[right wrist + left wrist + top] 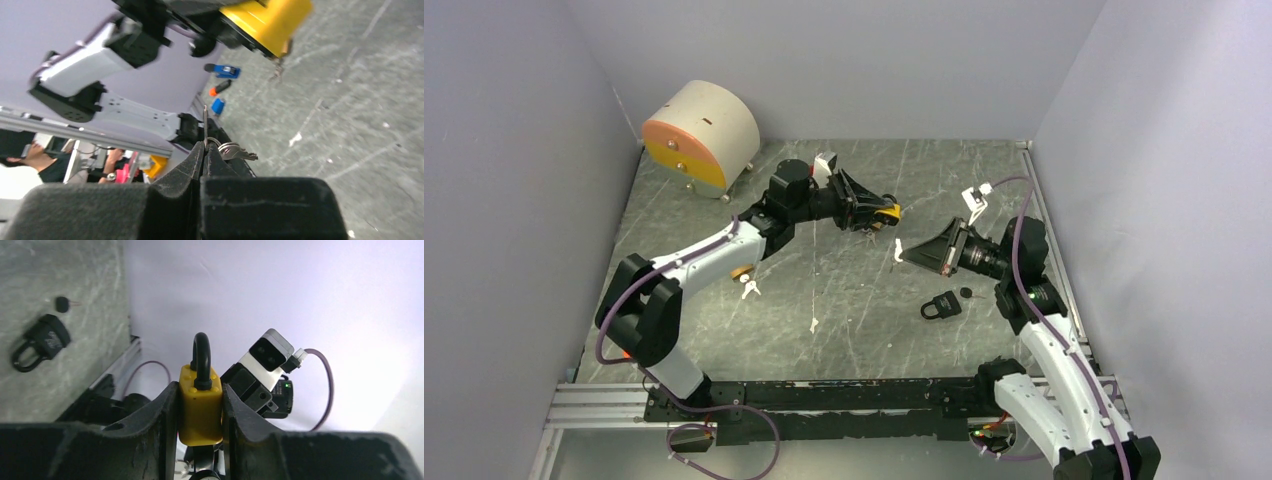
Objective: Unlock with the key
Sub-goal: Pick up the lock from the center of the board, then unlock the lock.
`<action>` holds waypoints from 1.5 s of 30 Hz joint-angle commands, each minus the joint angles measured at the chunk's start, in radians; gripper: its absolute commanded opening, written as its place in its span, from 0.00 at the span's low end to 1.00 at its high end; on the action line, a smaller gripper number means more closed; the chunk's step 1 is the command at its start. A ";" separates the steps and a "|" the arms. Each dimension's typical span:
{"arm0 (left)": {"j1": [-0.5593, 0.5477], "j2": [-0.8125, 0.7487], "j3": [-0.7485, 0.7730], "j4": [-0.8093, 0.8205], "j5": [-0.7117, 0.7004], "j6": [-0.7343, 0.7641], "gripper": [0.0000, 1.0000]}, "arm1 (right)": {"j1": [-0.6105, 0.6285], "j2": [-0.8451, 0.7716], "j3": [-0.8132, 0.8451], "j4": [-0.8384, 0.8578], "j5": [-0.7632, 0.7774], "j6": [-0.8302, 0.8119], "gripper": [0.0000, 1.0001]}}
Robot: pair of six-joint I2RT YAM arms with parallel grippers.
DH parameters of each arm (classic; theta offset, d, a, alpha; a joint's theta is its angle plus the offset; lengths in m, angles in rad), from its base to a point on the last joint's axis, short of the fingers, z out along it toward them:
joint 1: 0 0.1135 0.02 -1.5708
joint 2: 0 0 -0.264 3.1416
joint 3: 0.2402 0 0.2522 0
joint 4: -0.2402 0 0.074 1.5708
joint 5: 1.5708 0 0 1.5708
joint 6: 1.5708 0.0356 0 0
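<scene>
My left gripper (874,212) is shut on a yellow padlock (200,407), held above the table with its black shackle (201,357) pointing away from the wrist. In the right wrist view the yellow padlock (270,22) hangs ahead and above. My right gripper (204,149) is shut on a thin silver key (205,125) whose blade sticks out past the fingertips. A second key (239,151) dangles from the same ring. In the top view the right gripper (906,252) sits just right of and below the padlock (887,212), with a small gap between them.
A black padlock (940,306) lies on the table beside a small black-headed key (965,292). Another key and a brass piece (746,282) lie under the left arm. A beige, orange and yellow drum (701,137) stands at the back left. Walls enclose the table.
</scene>
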 commanded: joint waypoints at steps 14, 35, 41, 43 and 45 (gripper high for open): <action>-0.009 -0.068 -0.062 0.374 -0.046 -0.277 0.03 | 0.002 0.157 0.104 0.308 -0.029 0.246 0.00; -0.026 -0.016 -0.034 0.412 -0.030 -0.285 0.03 | 0.002 0.237 0.176 0.282 0.004 0.279 0.00; -0.025 -0.014 -0.033 0.400 -0.031 -0.276 0.02 | 0.002 0.249 0.166 0.253 0.019 0.285 0.00; -0.025 -0.014 -0.039 0.408 -0.033 -0.281 0.02 | 0.002 0.253 0.160 0.250 0.023 0.288 0.00; -0.027 -0.015 -0.045 0.416 -0.037 -0.285 0.03 | 0.002 0.255 0.159 0.244 0.026 0.290 0.00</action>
